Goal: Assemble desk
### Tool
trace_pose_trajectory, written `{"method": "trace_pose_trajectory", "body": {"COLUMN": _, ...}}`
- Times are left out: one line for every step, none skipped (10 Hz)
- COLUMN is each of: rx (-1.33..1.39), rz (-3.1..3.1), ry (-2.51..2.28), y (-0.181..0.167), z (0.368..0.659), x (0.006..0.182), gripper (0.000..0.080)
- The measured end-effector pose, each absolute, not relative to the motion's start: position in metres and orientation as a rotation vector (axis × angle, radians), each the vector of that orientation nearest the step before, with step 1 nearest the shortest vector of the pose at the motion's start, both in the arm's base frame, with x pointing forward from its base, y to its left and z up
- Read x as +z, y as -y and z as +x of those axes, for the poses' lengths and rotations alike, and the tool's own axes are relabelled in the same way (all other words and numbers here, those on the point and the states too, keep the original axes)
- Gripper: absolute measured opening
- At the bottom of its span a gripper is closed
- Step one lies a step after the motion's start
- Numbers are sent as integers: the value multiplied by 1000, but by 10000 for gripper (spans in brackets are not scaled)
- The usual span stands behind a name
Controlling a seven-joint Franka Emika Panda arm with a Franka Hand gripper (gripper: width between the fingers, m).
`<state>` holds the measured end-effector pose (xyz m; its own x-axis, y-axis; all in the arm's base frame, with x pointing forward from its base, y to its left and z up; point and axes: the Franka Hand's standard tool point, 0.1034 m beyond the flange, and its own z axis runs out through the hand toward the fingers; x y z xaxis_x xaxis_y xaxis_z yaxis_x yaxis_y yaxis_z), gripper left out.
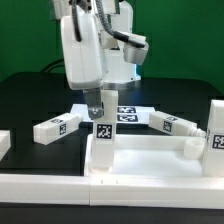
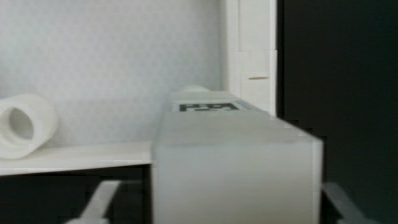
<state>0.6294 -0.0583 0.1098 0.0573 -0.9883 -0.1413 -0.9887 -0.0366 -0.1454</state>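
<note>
Where the upright leg [image 1: 103, 143] stands: in the exterior view, on the panel [image 1: 150, 158], near its corner on that view's left, with a tag [image 1: 103, 130] facing the camera.
Gripper [image 1: 97, 106]: comes straight down onto the leg's top end. Whether the fingers clamp it or stand free of it cannot be told.
Step in hand: by the look of it, seating or screwing this leg into the panel.
How to do it well: hold the wrist plumb over the leg so it does not lean. Turn it without pushing sideways, since the panel seems only to rest on the table. Come off straight upward.
Parts waiting: one loose leg [image 1: 55, 127] lies flat on the exterior view's left and the other loose leg [image 1: 168, 124] on its right, both behind the panel. The marker board [image 1: 126, 113] lies between them.
Surface: a black, matte table [image 1: 25, 100], with a white rail [image 1: 60, 188] just in front of the panel.
Room: a green backdrop [image 1: 185, 40] stands behind the arm.
Wrist view, leg: it fills the middle, blurred by closeness, with its tag on the far end.
Wrist view, fingers: not clearly shown.
Wrist view, panel: a pale speckled face lies behind the leg, and its rim [image 2: 258, 50] runs beside a dark strip of table.
Wrist view, ring [image 2: 22, 125]: a round white part sits near the leg, and what it is cannot be told.
</note>
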Motion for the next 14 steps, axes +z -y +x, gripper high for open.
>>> {"method": "trace_pose_trajectory", "body": {"rx": 23, "rz": -2302, "ry": -1826, "y": 55, "z": 626, "x": 113, "gripper": 379}}
{"method": "trace_pose_trajectory", "body": {"rx": 0, "rz": -2436, "ry": -1639, "y": 54, "z": 626, "x": 114, "gripper": 598}}
{"method": "trace_pose_trajectory", "body": {"rx": -1, "rz": -2532, "ry": -1491, "y": 45, "z": 624, "x": 112, "gripper": 598}}
{"method": "trace_pose_trajectory", "body": {"rx": -7, "rz": -2590, "ry": -1398, "y": 38, "z": 623, "x": 111, "gripper": 638}}
{"method": "trace_pose_trajectory", "body": {"rx": -20, "rz": -2639, "ry": -1304, "y": 41, "z": 623, "x": 111, "gripper": 647}}
{"method": "trace_pose_trajectory", "body": {"rx": -30, "rz": -2681, "ry": -1218, "y": 43, "z": 623, "x": 111, "gripper": 647}}
{"method": "trace_pose_trajectory", "body": {"rx": -41, "rz": -2763, "ry": -1061, "y": 42, "z": 622, "x": 111, "gripper": 647}}
{"method": "trace_pose_trajectory", "body": {"rx": -62, "rz": -2915, "ry": -738, "y": 41, "z": 623, "x": 113, "gripper": 649}}
{"method": "trace_pose_trajectory", "body": {"rx": -65, "rz": -2995, "ry": -474, "y": 40, "z": 623, "x": 112, "gripper": 649}}
{"method": "trace_pose_trajectory", "body": {"rx": -63, "rz": -3027, "ry": -268, "y": 42, "z": 624, "x": 110, "gripper": 649}}
{"method": "trace_pose_trajectory", "body": {"rx": -74, "rz": -3041, "ry": -108, "y": 46, "z": 623, "x": 109, "gripper": 649}}
{"method": "trace_pose_trajectory", "body": {"rx": -72, "rz": -3035, "ry": -164, "y": 45, "z": 623, "x": 109, "gripper": 649}}
{"method": "trace_pose_trajectory", "body": {"rx": -72, "rz": -3035, "ry": -162, "y": 45, "z": 623, "x": 109, "gripper": 551}}
{"method": "trace_pose_trajectory", "body": {"rx": -72, "rz": -3035, "ry": -164, "y": 46, "z": 623, "x": 109, "gripper": 404}}
